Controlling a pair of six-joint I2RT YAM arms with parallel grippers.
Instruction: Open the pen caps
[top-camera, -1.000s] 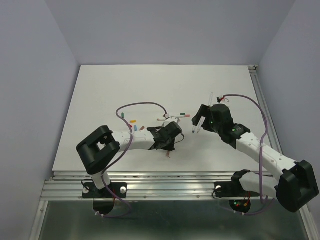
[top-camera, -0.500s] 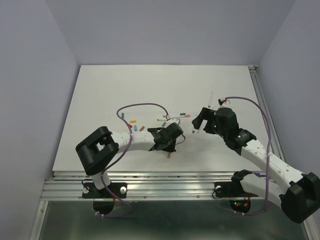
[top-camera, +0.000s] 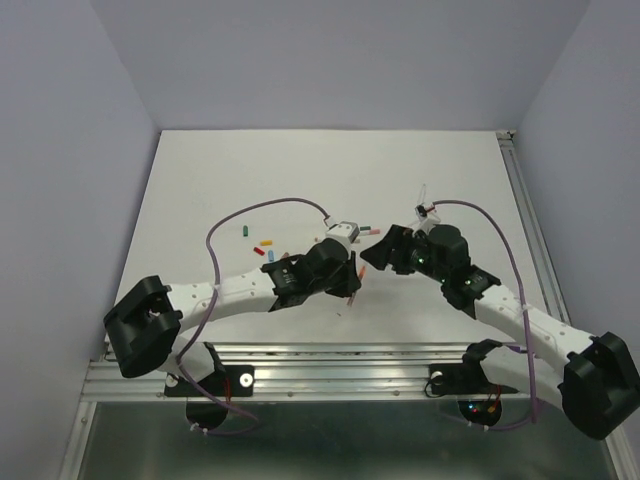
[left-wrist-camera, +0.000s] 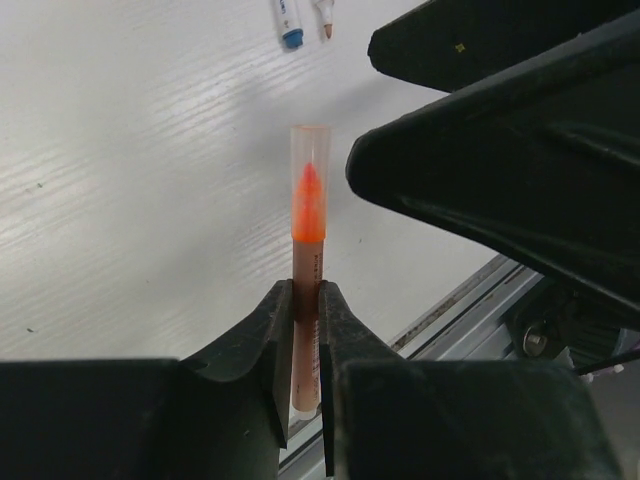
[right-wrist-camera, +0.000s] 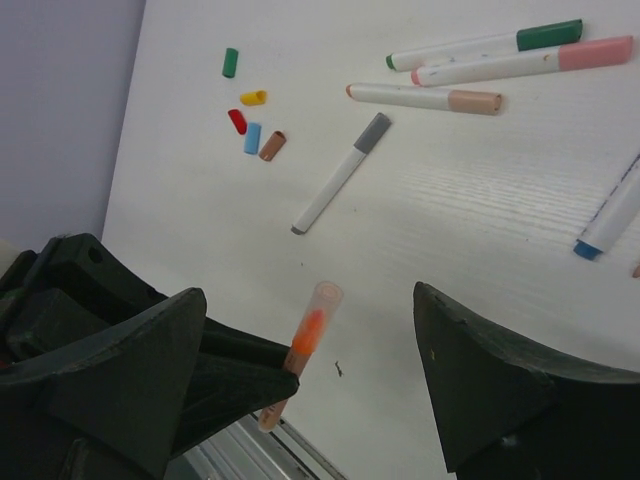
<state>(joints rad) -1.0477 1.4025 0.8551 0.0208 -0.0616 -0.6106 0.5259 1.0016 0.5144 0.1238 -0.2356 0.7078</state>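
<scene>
The orange marker (left-wrist-camera: 305, 262) is gripped by its barrel in the narrow jaws of the left gripper (left-wrist-camera: 305, 300), with the clear cap (left-wrist-camera: 310, 150) projecting beyond them and not yet removed. The right gripper (right-wrist-camera: 309, 295) is set with jaws wide on either side of that cap, apart from it. Five loose caps (right-wrist-camera: 252, 138) (green, yellow, red, blue, brown) are noted on the table (right-wrist-camera: 450, 220) at 10 o'clock from the held marker, so part of the task is judged done. This cap remains, and whether the other markers (right-wrist-camera: 425, 97) at 1 o'clock are capped cannot be told.
</scene>
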